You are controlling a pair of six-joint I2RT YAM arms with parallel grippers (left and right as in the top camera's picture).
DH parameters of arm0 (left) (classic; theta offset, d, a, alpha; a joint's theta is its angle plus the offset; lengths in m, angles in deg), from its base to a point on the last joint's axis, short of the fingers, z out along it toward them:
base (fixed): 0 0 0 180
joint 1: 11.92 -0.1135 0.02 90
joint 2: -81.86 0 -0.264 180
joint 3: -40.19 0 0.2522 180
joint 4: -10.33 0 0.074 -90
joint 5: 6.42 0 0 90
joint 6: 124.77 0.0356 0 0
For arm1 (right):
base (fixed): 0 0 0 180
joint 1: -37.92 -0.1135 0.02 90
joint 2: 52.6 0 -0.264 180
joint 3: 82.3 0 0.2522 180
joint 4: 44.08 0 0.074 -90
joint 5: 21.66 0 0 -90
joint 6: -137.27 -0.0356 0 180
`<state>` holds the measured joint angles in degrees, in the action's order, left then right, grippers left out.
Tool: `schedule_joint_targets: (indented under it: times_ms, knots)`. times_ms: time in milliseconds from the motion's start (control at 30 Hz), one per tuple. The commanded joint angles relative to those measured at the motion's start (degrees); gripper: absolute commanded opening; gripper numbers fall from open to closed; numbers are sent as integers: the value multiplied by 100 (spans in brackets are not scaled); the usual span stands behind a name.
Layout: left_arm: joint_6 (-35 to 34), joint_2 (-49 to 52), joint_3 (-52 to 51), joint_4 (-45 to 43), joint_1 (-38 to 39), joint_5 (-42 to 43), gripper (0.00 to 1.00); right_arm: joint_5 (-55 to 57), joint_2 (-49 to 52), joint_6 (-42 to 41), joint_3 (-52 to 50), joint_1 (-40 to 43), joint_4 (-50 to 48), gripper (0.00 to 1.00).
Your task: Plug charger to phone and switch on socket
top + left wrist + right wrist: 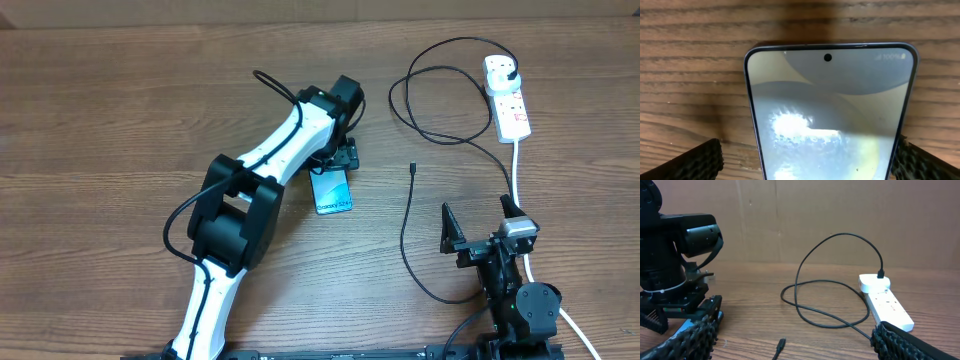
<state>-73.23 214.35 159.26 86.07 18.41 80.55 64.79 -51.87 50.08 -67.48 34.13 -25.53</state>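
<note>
Near the bench's middle, the left gripper [810, 167] stands spread wide, one of its fingers [697, 160] on each side of the phone [830, 110], which lies flat with a lit, pale blue-grey screen. To the right, the charger [412, 170] tip lies loose, its plug in the socket [510, 100] near the far right corner. The right gripper [478, 225] gapes empty.

The counter [120, 100] is matt brown wood with visible grain. The phone [830, 115] has a glossy, light-mirroring glass screen. The socket [508, 100] is smooth white plastic. The left claw [807, 162] has rough, ribbed black pads [697, 160].
</note>
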Motion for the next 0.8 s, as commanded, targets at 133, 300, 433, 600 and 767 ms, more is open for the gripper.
schedule_joint_targets:
  times_ms: [133,300,433,600,767]
  knots:
    - [219,133,-151,280,-37,527,100,50,-57,7,-59,-33,-13,100]
    - [96,133,-184,275,87,562,100,50,-57,7,-59,-33,-13,100]
    - [98,133,-208,267,186,503,100,50,-57,7,-59,-33,-13,100]
    - [98,133,-208,229,236,223,100,50,-57,7,-59,-33,-13,100]
    - [142,133,-208,177,225,179,100,50,-57,7,-59,-33,-13,100]
